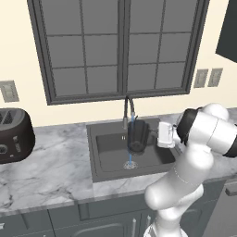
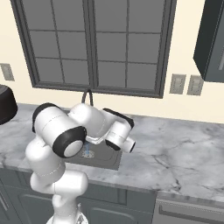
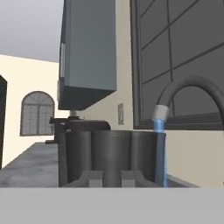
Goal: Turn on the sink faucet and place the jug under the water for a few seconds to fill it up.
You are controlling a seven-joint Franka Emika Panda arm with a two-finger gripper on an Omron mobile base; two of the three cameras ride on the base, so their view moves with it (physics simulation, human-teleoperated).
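Leftward of the gripper point(image 1: 149, 137), well apart on the veined white-grey marble counter point(image 1: 55, 162), sits a rounded black toaster point(image 1: 14, 135), cut off by the picture's edge. Nearer, the sink point(image 1: 106, 159) is a dark grey rectangular basin with a round metal drain partly hidden behind the water. Just before the gripper hangs the jug point(image 1: 138, 135), a dark, smoky cylinder held above the basin; in the hand view its ribbed, translucent wall point(image 3: 105, 153) stands close in front of the two finger tips point(image 3: 89, 178), which sit near together against it, so the gripper appears closed on the jug, though the contact itself is hard to make out. Beyond the jug rises the faucet point(image 1: 127, 109), a thin dark gooseneck with a pale metal collar at its spout. The water point(image 1: 130, 159) is a thin blue stream; in the hand view it runs down at the jug's right side point(image 3: 160, 148), and whether it falls inside cannot be told. In the right base view the white arm hides the jug and most of the sink.
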